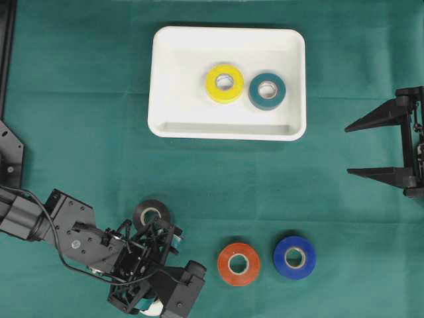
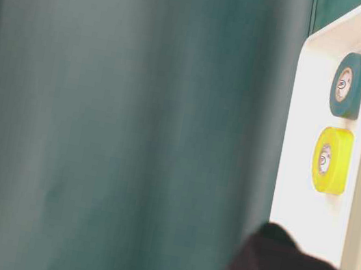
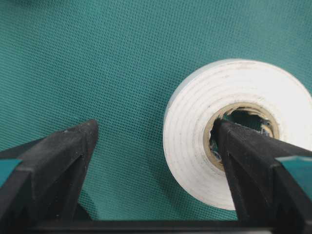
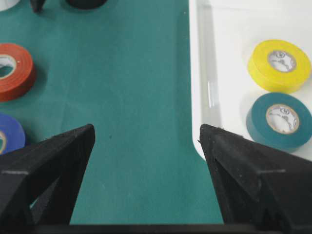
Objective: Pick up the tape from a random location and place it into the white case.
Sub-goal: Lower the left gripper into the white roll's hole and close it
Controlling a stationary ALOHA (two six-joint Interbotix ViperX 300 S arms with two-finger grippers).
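Left gripper (image 3: pixel 156 134) we note spread wide, one finger (image 3: pixel 253 161) inside the white tape (image 3: pixel 195 141) core, nothing grasped.

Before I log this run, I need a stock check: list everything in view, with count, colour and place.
white case: one, white, top middle of the cloth.
yellow tape: one, yellow, flat inside the case.
teal tape: one, teal, inside the case beside the yellow.
black tape: one, black, on the cloth by the left arm.
white tape: one, white, on the cloth under the left tool.
orange tape: one, orange, bottom middle.
blue tape: one, blue, beside the orange.
cloth: one, green, covers the table.
left tool: open, one finger in the white tape's core.
right tool: open, right edge, holding nothing.
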